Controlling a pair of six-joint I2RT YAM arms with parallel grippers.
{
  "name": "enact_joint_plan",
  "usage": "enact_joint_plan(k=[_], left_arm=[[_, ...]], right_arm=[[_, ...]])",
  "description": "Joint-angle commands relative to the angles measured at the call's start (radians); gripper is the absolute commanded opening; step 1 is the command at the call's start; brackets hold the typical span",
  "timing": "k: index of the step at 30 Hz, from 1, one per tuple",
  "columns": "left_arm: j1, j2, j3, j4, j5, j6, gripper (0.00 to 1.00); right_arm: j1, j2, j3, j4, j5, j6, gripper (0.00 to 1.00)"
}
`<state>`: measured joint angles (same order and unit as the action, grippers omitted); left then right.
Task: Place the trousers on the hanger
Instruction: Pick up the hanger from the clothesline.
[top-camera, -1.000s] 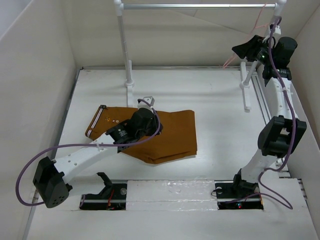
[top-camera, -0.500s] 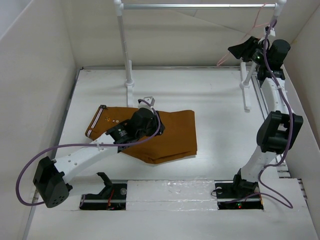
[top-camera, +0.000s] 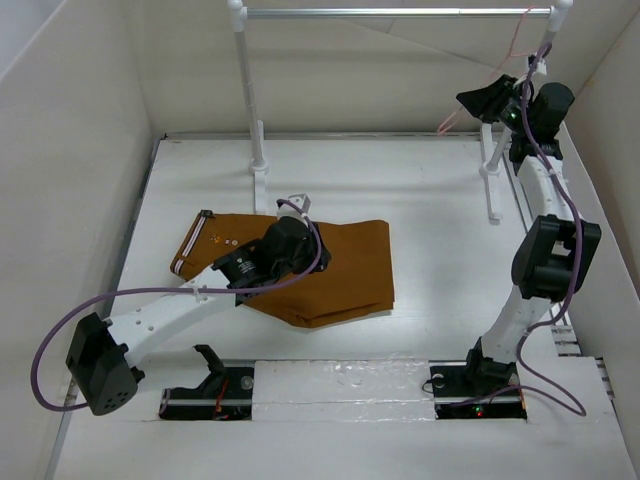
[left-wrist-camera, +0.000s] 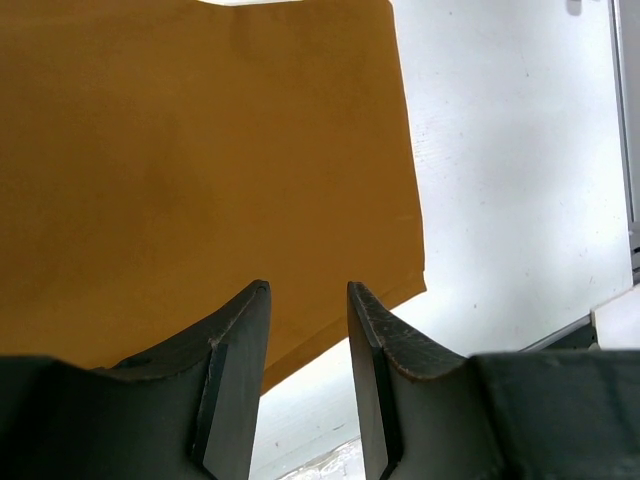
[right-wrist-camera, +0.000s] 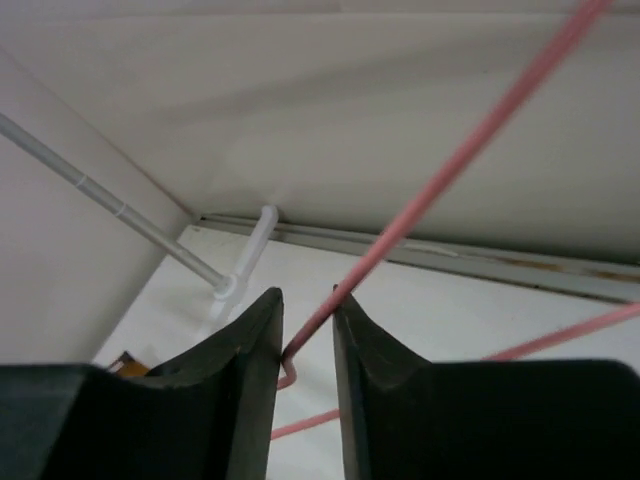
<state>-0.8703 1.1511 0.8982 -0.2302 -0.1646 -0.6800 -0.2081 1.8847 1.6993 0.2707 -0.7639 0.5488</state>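
The trousers (top-camera: 345, 270) lie folded on the bench (top-camera: 430, 230) beneath the left end effector (left-wrist-camera: 308, 300), narrowly parted and empty — likely poised to pinch. The right end effector (right-wrist-camera: 306, 310) is closing on the hanger (right-wrist-camera: 450, 167) near the rail (top-camera: 400, 12) — presumably to unhook it.

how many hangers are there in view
1. The hanger is at the far right, by the right end of the rail, its pink wire at the still-parted fingers of the right gripper. No other hanger shows.

Soft, even light, faint shadows, crisp top view (the hanger (right-wrist-camera: 455, 160) blurry up close).
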Motion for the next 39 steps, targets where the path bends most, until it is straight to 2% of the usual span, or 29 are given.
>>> enact_joint_plan(k=[1, 2, 4, 5, 9, 13, 19, 25, 33, 39], left_arm=[[-0.01, -0.001, 0.036, -0.001, -0.003, -0.004, 0.33], [-0.01, -0.002, 0.034, -0.001, -0.003, -0.004, 0.33], [-0.01, -0.008, 0.038, -0.003, -0.007, -0.001, 0.33], [-0.01, -0.007, 0.042, 0.002, -0.009, 0.002, 0.33], [-0.01, 0.03, 0.106, 0.005, 0.007, 0.039, 0.51], [-0.01, 0.076, 0.227, 0.003, 0.019, 0.074, 0.52], [-0.01, 0.191, 0.474, 0.006, 0.086, 0.131, 0.54], [-0.01, 0.317, 0.697, 0.038, 0.151, 0.158, 0.58], [-0.019, 0.464, 0.785, 0.179, 0.189, 0.119, 0.61], [-0.096, 0.564, 0.78, 0.282, 0.106, 0.074, 0.63]], right_arm=[[0.016, 0.024, 0.016, 0.105, -0.018, 0.033, 0.29], [0.016, 0.021, 0.011, 0.12, -0.017, 0.033, 0.13], [0.016, 0.001, 0.01, 0.117, -0.011, 0.025, 0.0], [0.016, -0.009, 0.008, 0.105, -0.012, 0.01, 0.0], [0.016, -0.053, 0.045, 0.029, -0.05, -0.067, 0.0], [0.016, -0.127, 0.025, -0.111, -0.084, -0.168, 0.0], [0.007, -0.24, -0.18, -0.131, -0.182, -0.219, 0.0], [0.03, -0.353, -0.309, -0.327, -0.199, -0.389, 0.0], [0.098, -0.576, -0.675, -0.479, -0.163, -0.51, 0.0], [0.122, -0.725, -0.886, -0.524, -0.155, -0.532, 0.0]])
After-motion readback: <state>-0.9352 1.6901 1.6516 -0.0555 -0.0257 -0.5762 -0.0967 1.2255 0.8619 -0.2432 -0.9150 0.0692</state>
